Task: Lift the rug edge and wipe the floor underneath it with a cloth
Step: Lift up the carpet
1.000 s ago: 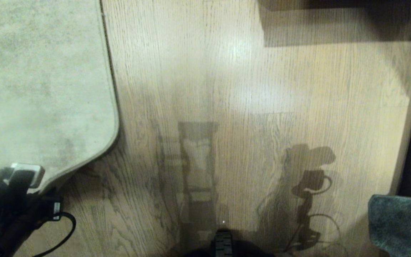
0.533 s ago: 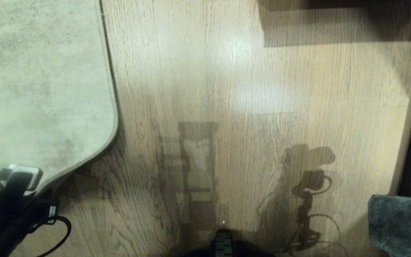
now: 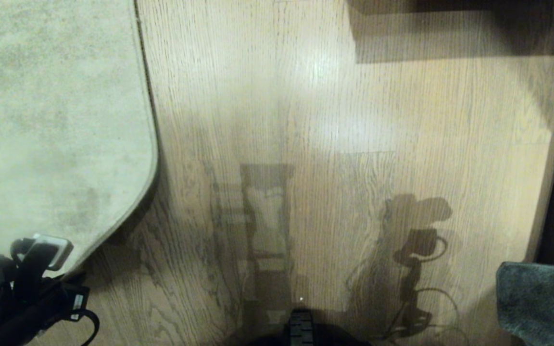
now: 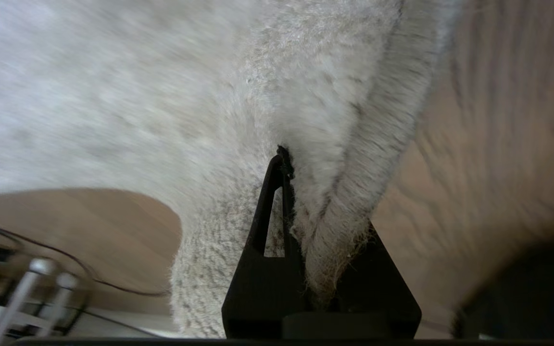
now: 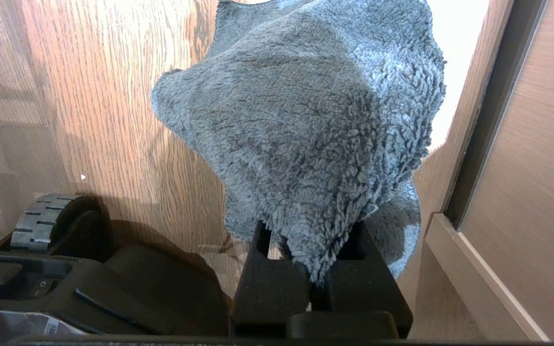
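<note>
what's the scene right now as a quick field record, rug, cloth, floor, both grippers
rug edge: pinched and bunched in the left gripper, corner raised off the floor
left gripper: shut on the rug edge, at the near left of the head view
cloth: hangs from the right gripper, above the floor
right gripper: shut on the cloth, at the near right
floor: bare wood planks beside the rug, with shadows of the robot
wiping: not yet begun

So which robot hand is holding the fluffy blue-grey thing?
The right gripper. It is shut on the cloth, low at the robot's right side. The left gripper pinches the pale rug edge instead, at the robot's left.
</note>
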Tool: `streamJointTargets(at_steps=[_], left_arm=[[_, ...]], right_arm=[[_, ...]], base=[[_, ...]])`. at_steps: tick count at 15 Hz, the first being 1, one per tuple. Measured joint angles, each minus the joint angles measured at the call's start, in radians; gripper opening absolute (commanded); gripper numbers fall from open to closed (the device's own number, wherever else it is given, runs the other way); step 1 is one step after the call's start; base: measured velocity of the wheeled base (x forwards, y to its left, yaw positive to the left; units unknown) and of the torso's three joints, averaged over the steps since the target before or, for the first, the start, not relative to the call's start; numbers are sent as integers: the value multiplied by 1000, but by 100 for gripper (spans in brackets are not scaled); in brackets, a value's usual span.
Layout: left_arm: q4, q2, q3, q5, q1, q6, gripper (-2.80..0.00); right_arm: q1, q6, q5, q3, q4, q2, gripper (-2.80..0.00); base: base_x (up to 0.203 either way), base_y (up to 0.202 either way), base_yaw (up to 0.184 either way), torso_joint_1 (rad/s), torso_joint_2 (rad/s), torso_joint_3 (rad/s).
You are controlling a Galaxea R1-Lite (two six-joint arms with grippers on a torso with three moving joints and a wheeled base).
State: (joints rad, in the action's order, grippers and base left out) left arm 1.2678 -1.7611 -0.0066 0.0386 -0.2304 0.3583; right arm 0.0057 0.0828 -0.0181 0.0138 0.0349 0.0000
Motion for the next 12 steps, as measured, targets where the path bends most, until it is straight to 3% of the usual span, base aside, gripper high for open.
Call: streamJointTargets(at_steps=[3,7,12], left_arm=[[-80,2,-16,47,-4,-43,-280],[-136,18,-32,69,-8,-49,-280],[-380,129,-89,84,-20,-45,-280]], right_arm=[[0,0,0,0,0,0,-280],[0,1,0,0,0,0,-280],[0,0,0,0,0,0,-280]], base=[[0,0,0,0,0,0],[0,0,0,0,0,0],[0,0,0,0,0,0]])
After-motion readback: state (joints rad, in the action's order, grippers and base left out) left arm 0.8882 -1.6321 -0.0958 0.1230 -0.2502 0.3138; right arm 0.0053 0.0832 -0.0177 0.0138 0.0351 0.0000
